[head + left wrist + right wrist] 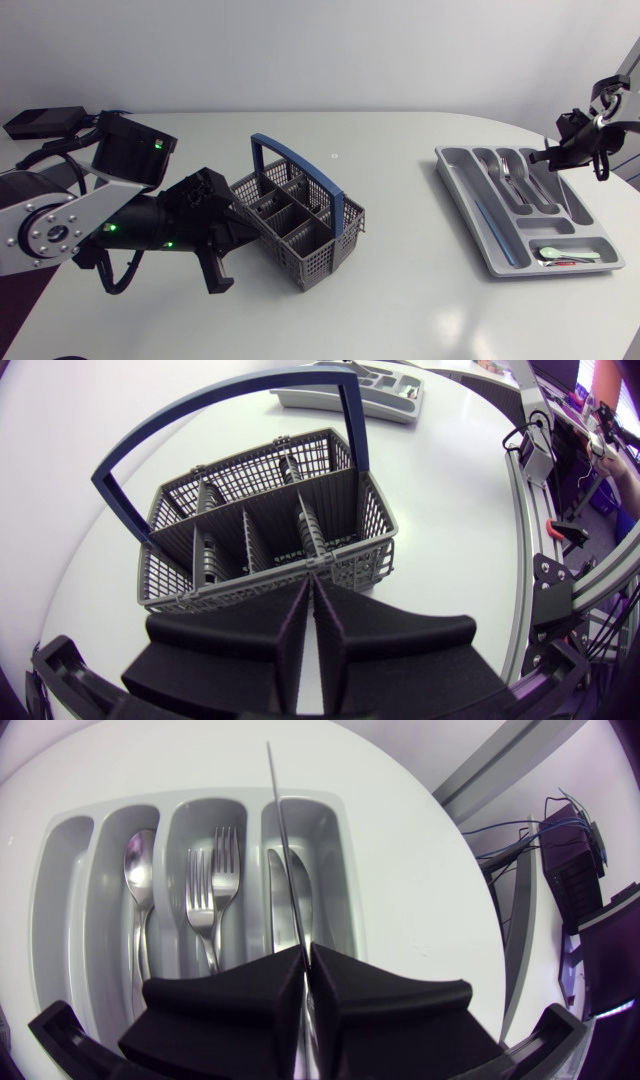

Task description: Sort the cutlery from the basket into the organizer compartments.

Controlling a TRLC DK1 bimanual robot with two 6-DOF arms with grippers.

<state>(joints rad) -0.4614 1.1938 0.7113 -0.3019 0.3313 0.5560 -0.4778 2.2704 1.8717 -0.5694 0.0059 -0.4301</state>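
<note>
Starting at my left, the head view shows my left arm low over the table (pixel 420 310), its black wrist pushed up against the left side of the basket (pixel 322 262). From above I cannot make out how the fingers stand. My left wrist view does show it: the left pincer (pixel 312 582) is pressed together, with only a thin seam between the two wedges, and its tips sit right at the basket's near rim. I cannot tell whether they touch the mesh. That view also looks down into the basket's divided cells and shows the blue handle (pixel 225 405) arching upright over them.

The basket stands left of the table's middle, well apart from the organizer (pixel 450 168), which lies toward the right edge.

Only the head view takes in the whole organizer. It shows a pale bluish strip along the leftmost long slot and some small pieces (pixel 565 256) in the cross compartment at the near end, too small to name.

My right wrist view looks closely at the long slots. A spoon (pixel 138 880) lies in one and forks (pixel 212 890) in the next.

My right pincer (pixel 305 955) hangs above the slot beside the forks, pinching a knife (pixel 283 860) from both sides. The blade runs straight ahead over that slot, where more steel lies.
</note>
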